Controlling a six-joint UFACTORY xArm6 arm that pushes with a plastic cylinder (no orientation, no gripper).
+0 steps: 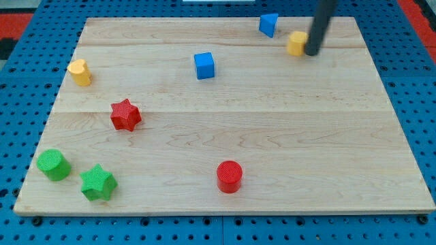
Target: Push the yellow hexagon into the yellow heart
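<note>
The yellow hexagon [296, 42] sits near the view's top right of the wooden board [272, 136]. My tip [312, 52] is right beside it, on its right side, touching or almost touching it. The yellow heart [79, 71] lies far off at the view's left, near the board's left edge. The rod comes down from the view's top edge.
A blue block [268, 24] lies just left of the hexagon near the top edge. A blue cube [204, 65] sits at top centre. A red star [125, 114], a red cylinder [229, 176], a green cylinder [53, 165] and a green star [98, 182] lie lower.
</note>
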